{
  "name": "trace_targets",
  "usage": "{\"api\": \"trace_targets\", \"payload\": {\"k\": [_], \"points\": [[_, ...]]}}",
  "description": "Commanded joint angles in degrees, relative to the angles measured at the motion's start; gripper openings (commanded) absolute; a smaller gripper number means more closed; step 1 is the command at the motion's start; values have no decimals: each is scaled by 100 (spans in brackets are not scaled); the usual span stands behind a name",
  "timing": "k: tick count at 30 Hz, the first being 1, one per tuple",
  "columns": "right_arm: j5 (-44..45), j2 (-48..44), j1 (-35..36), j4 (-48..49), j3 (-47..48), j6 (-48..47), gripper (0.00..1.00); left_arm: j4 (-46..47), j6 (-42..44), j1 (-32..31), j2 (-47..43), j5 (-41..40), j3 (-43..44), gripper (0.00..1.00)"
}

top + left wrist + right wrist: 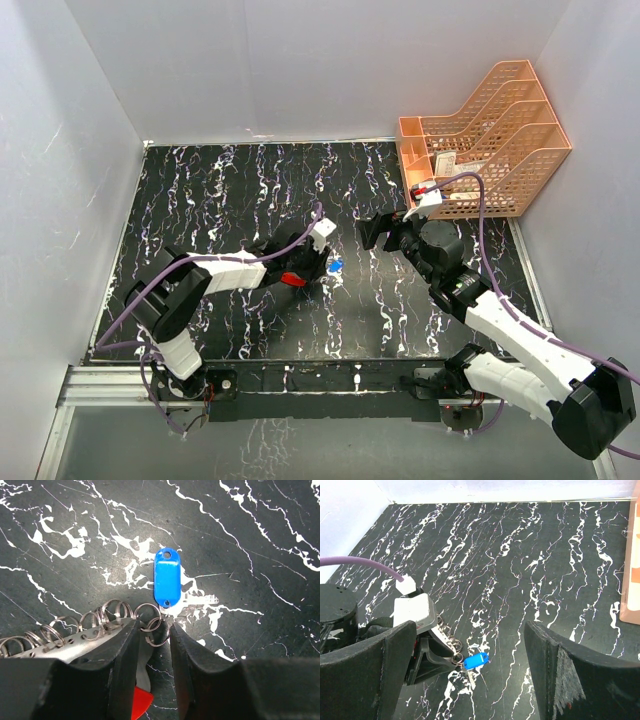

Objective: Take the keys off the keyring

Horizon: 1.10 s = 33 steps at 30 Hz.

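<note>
Now the left gripper (154,630) is closing on one keyring (293,279) beside one blue-headed key (167,577); the right gripper (470,627) gapes wide.

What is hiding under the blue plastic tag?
The blue plastic tag lies flat on the black white-veined table. A thin silvery blade pokes out at its lower end, by the small metal rings. Whatever is directly beneath the tag is covered.

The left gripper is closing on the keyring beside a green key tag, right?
No, the key tag is blue, not green; the left wrist view shows it. The left gripper is closing on the keyring beside it.
</note>
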Motion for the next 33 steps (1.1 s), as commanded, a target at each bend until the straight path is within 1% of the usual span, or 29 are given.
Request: {"api": "trace_targets", "payload": {"k": [1, 9, 15, 22, 25, 28, 33], "points": [[16, -129, -21, 142, 209, -67, 88, -36, 77, -32, 26, 24, 165, 29], [2, -106, -24, 123, 208, -75, 88, -46, 81, -36, 47, 3, 155, 26], [-11, -81, -21, 106, 207, -77, 88, -68, 69, -36, 185, 16, 186, 18], [-112, -99, -21, 100, 220, -92, 87, -62, 116, -36, 319, -298, 206, 18], [-116, -112, -25, 96, 216, -97, 87, -137, 196, -35, 314, -423, 232, 7], [-92, -129, -21, 97, 203, -97, 87, -156, 216, -35, 210, -549, 198, 0], [9, -112, -21, 93, 165, -152, 87, -231, 225, -36, -189, -701, 154, 0]]}}
